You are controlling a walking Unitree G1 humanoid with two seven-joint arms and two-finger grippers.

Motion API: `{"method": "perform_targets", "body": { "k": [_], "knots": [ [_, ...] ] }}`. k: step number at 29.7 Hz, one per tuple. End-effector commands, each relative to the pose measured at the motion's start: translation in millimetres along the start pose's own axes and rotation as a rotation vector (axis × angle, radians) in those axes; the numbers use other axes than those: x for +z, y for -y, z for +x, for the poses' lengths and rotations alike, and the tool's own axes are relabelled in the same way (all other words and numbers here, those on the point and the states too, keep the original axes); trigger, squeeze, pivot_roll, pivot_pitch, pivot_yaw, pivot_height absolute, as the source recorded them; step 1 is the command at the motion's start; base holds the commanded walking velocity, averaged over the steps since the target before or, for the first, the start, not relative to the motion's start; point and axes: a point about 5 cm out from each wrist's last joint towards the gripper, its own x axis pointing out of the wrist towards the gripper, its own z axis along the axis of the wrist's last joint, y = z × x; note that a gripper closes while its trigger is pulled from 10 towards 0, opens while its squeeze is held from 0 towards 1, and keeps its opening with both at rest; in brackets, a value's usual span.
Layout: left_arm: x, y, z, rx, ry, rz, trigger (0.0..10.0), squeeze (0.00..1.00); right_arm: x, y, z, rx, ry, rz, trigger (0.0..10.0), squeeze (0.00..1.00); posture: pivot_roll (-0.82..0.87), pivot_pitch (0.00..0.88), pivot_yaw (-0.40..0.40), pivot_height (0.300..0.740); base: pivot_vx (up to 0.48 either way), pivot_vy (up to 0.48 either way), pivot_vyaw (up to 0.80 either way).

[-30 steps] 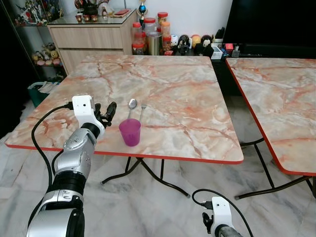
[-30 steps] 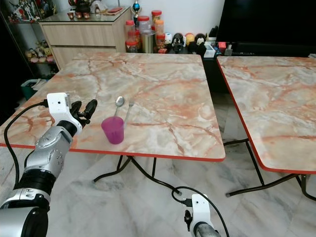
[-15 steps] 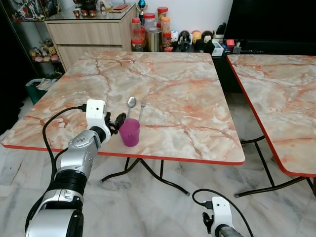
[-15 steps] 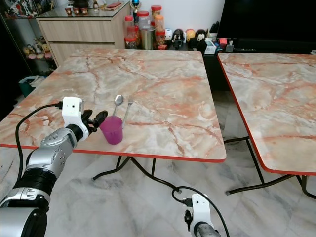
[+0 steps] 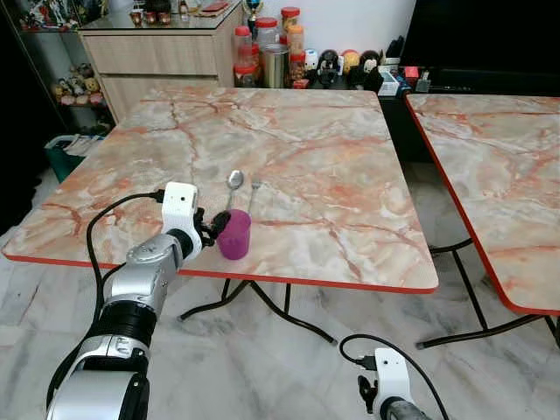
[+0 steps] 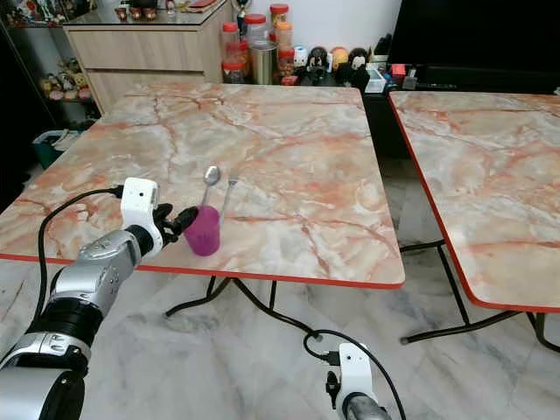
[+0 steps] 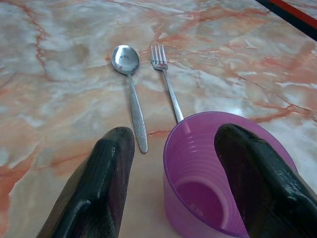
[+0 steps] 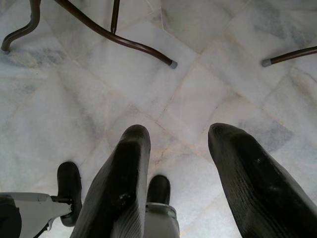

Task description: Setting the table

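Purple cup (image 7: 218, 183) upright, mouth up, lower part cut off in wrist view, straddled by spread left gripper (image 7: 198, 168), contact unclear; spoon (image 7: 130, 89) and fork (image 7: 166, 84) parallel beyond.

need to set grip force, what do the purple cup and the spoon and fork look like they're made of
Purple cup: probably thin plastic, translucent and ribbed inside. Spoon and fork: likely steel, silver with a mirror-like shine. The left gripper straddles the cup's rim, one finger inside.

no readable text, labels or numbers anywhere
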Motion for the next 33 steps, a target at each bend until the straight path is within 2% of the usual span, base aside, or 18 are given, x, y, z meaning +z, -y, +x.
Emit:
{"method": "perform_targets", "body": {
  "k": [1, 10, 20, 22, 23, 24, 25, 30, 31, 33],
  "knots": [
    [6.0, 4.8, 1.3, -0.022, 0.002, 0.027, 10.0, 0.00, 0.8, -0.2, 0.2, 0.002, -0.002, 0.000, 10.0, 0.00, -0.01, 0.000, 0.005, 0.740, 0.000, 0.000, 0.00],
    [7.4, 9.3, 4.9, -0.026, -0.026, 0.063, 10.0, 0.00, 0.5, -0.5, 0.2, 0.002, -0.004, 0.001, 10.0, 0.00, -0.01, 0.000, 0.007, 0.740, 0.000, 0.000, 0.00],
    [2.1, 9.7, 6.3, -0.022, -0.063, 0.053, 10.0, 0.00, 0.1, -0.3, 0.1, -0.001, -0.003, 0.005, 10.0, 0.00, -0.02, 0.000, 0.010, 0.740, 0.000, 0.000, 0.00],
    [1.2, 9.6, 6.4, -0.019, -0.071, 0.050, 4.6, 0.00, 0.0, -0.3, 0.1, 0.000, -0.004, 0.005, 10.0, 0.00, -0.02, 0.000, 0.010, 0.740, 0.000, 0.000, 0.00],
    [0.9, 9.4, 6.3, -0.018, -0.073, 0.049, 4.1, 0.00, -0.1, -0.3, 0.1, 0.000, -0.004, 0.005, 10.0, 0.00, -0.02, 0.000, 0.011, 0.740, 0.000, 0.000, 0.00],
    [0.5, 9.3, 6.3, -0.018, -0.076, 0.049, 2.4, 0.00, -0.1, -0.4, 0.1, 0.000, -0.004, 0.006, 10.0, 0.00, -0.02, 0.000, 0.011, 0.740, 0.000, 0.000, 0.00],
    [0.4, 9.4, 6.3, -0.019, -0.077, 0.048, 1.5, 0.00, -0.1, -0.5, 0.1, 0.000, -0.003, 0.006, 10.0, 0.00, -0.02, 0.000, 0.011, 0.740, 0.000, 0.000, 0.00],
    [-1.0, 9.8, 6.4, -0.023, -0.086, 0.046, 1.7, 0.00, 0.0, -0.5, 0.1, 0.001, -0.003, 0.006, 10.0, 0.00, -0.02, 0.000, 0.010, 0.740, 0.000, 0.000, 0.00],
    [-1.1, 9.9, 6.5, -0.023, -0.086, 0.044, 0.0, 0.00, 0.0, -0.4, 0.1, 0.001, -0.003, 0.005, 10.0, 0.00, -0.02, 0.000, 0.010, 0.740, 0.000, 0.000, 0.00],
    [-1.3, 10.0, 6.5, -0.023, -0.086, 0.042, 0.0, 0.00, 0.0, -0.1, 0.1, 0.000, -0.003, 0.005, 10.0, 0.00, -0.02, 0.000, 0.009, 0.740, 0.000, 0.000, 0.00]
  ]
}}
